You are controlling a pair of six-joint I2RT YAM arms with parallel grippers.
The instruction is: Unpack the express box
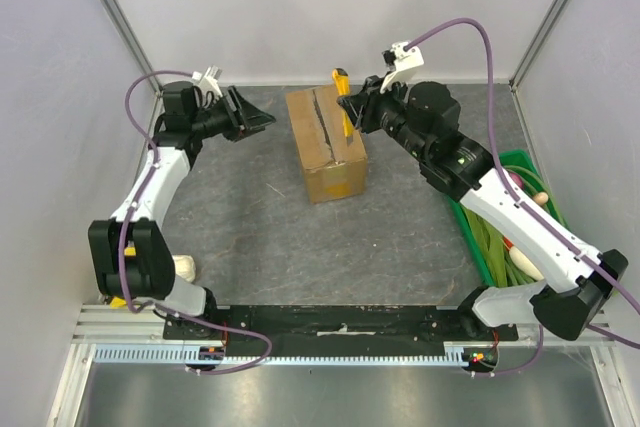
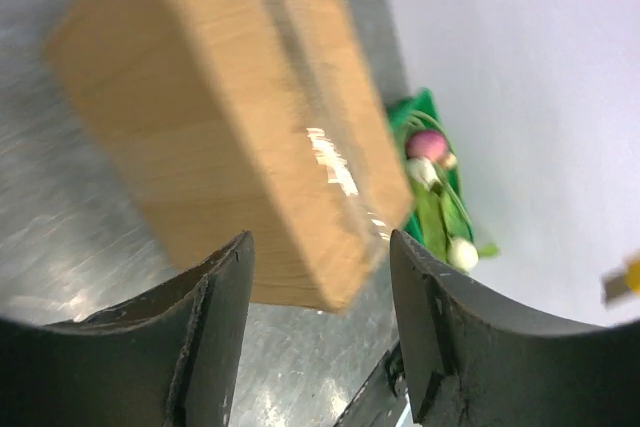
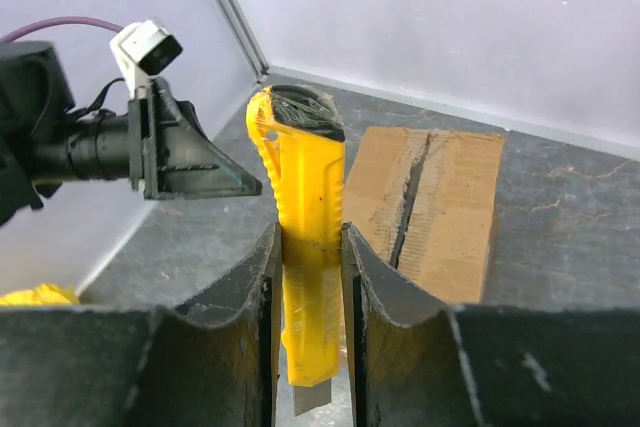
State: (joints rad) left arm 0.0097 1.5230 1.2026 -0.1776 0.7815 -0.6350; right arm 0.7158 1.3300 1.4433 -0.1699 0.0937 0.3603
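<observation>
The right gripper (image 3: 310,247) is clamped on a yellow knife (image 3: 305,177) with the box (image 1: 325,142) just ahead of it, its seam (image 3: 410,197) apparently slit but flaps flat, and the left gripper (image 1: 252,118), spread wide, faces the box, so opening and emptying remain.

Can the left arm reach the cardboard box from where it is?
Probably yes. The left fingers are open and point at the express box from beside it, with only table between them. The right fingers hold a yellow knife at the box's other side, out of the way.
</observation>
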